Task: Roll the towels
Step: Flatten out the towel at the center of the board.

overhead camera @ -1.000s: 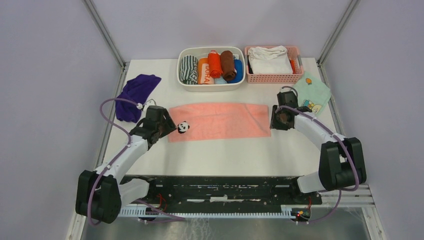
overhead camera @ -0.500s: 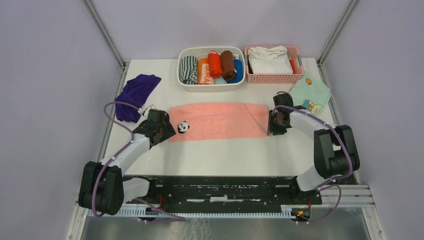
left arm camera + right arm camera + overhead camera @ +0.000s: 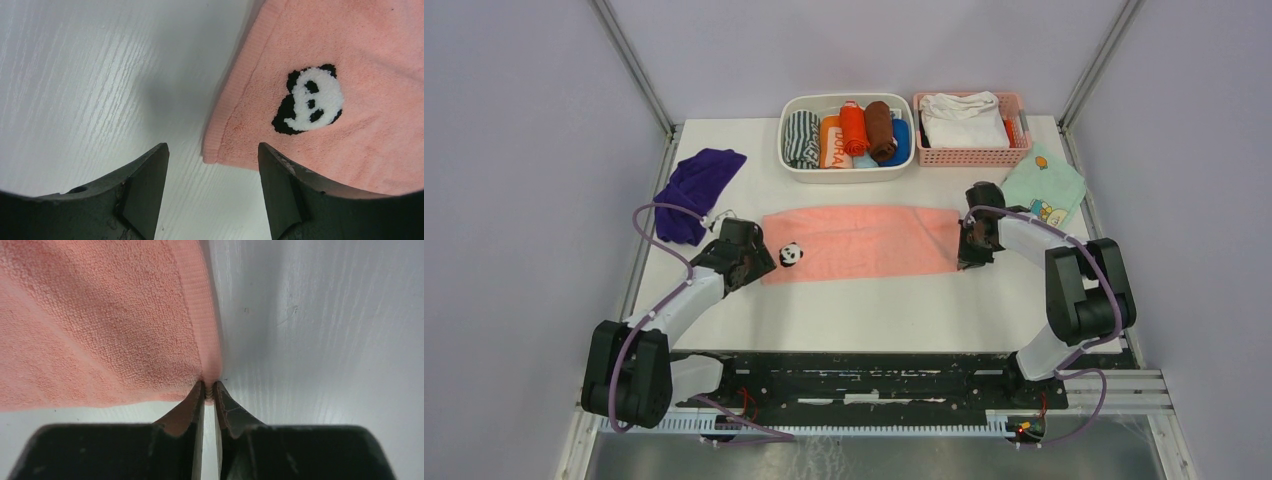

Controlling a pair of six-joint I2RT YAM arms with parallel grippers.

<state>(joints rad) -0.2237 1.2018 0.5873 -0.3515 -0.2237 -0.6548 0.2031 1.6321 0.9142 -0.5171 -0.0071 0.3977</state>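
White counter, walled in pale grey on three sides, carried the lot. Salmon-pink towel – spread flat, long side across the counter's middle, a black-and-white panda patch near its left end. Purple towel – crumpled in a heap at the far left, right beside the left arm. Left pincer: jaws wide apart, poised over the pink towel's near-left corner, which lay between the two fingers; nothing held. Right pincer: fingers all but together, nipping the hem at the pink towel's near-right corner, low at the counter. At the far edge, a white tub of rolled cloths stood beside a pink basket with a white folded cloth in it. Mint-green printed cloth lay flat at the far right, just beyond the right arm.
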